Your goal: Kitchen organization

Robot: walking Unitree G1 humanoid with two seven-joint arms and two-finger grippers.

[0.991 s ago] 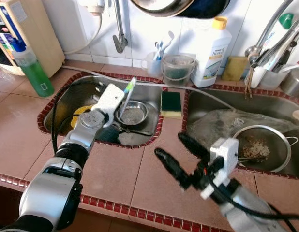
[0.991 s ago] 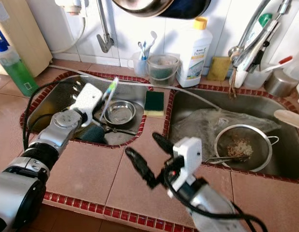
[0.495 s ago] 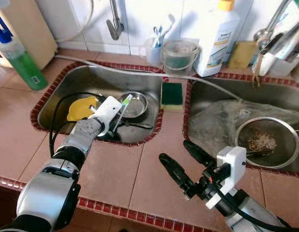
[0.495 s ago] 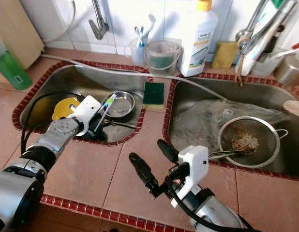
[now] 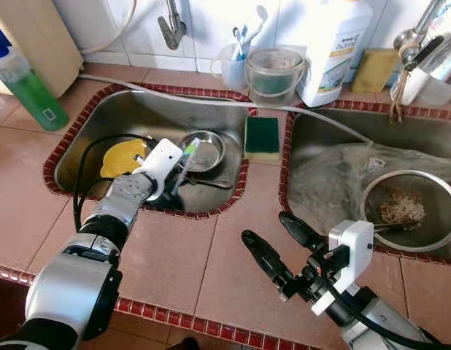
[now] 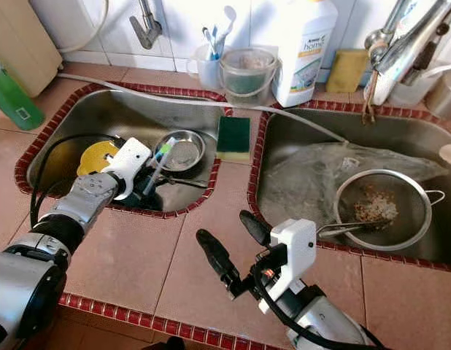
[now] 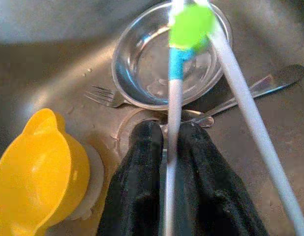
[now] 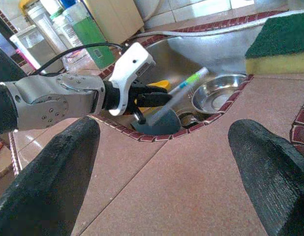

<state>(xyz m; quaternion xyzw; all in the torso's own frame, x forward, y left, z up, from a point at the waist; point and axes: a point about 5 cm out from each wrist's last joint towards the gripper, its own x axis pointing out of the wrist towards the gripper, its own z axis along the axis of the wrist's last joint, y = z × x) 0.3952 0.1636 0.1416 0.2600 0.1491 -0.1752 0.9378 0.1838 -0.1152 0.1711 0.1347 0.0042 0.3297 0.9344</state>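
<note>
Pinching a slim white pair of chopsticks, joined by a green-and-blue piece (image 5: 187,155), low on its sticks, the left claw (image 7: 164,162) holds it over the left steel sink basin (image 5: 94,124). Being light, stiff and probably slippery, it likely needs this firm grip near its lower end, while the right claw (image 5: 279,243) hovers wide apart above the tiled surface (image 5: 225,240).

Tiled bench (image 5: 211,255), two sinks. Sponge (image 5: 262,138) on the divider; green bottle (image 5: 27,86) far left; white jug (image 5: 333,44), cup (image 5: 233,69) behind.

A green-and-yellow sponge (image 5: 262,138) lies on the tiled divider between sinks.
</note>
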